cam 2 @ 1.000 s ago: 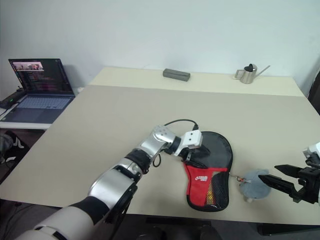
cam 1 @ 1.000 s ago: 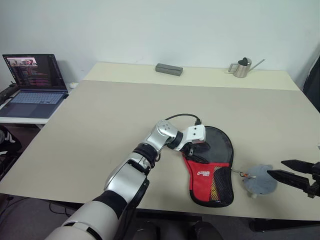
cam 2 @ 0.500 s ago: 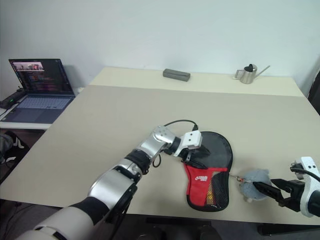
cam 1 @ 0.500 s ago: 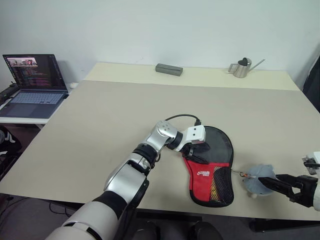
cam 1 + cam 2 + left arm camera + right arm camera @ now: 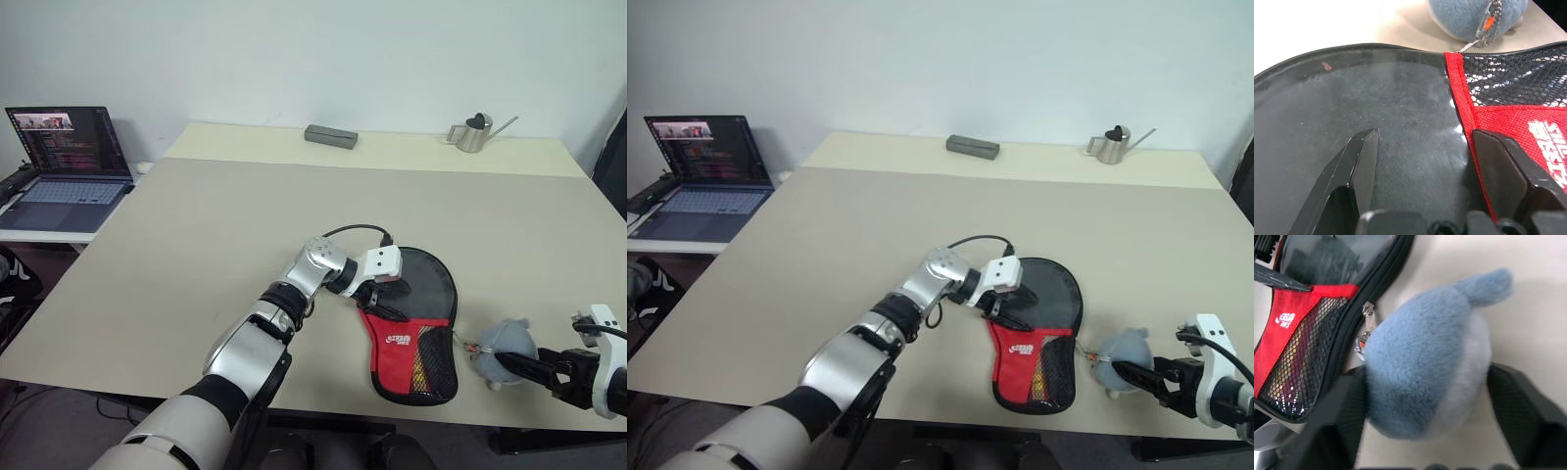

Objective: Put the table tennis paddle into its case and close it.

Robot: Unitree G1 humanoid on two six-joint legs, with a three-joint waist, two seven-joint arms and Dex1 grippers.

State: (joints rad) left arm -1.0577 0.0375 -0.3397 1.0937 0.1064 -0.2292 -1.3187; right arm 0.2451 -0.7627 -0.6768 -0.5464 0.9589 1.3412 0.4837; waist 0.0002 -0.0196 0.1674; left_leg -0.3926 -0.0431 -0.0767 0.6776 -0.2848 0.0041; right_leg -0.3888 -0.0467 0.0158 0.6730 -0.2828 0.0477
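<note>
The case (image 5: 397,343), a black and red paddle-shaped pouch with a mesh pocket, lies flat near the table's front edge. My left gripper (image 5: 384,299) rests on its dark upper part, open, both fingers (image 5: 1364,156) spread on the glossy black surface. A small grey-blue plush lump (image 5: 505,343) hangs on a short chain (image 5: 1484,24) from the zip pull (image 5: 1365,313) at the case's right edge. My right gripper (image 5: 1425,377) is closing on this lump, one finger on each side. The paddle is hidden; a tan strip shows behind the mesh (image 5: 1290,377).
A laptop (image 5: 64,162) stands open on a side table at the left. A grey box (image 5: 330,135) and a small metal watering can (image 5: 475,132) sit at the far edge. The table's front edge (image 5: 460,419) runs just below the case and lump.
My right gripper has come down and in from the right, and its fingers are closing around the plush lump, which has tipped slightly. The left arm and the case have stayed still.
</note>
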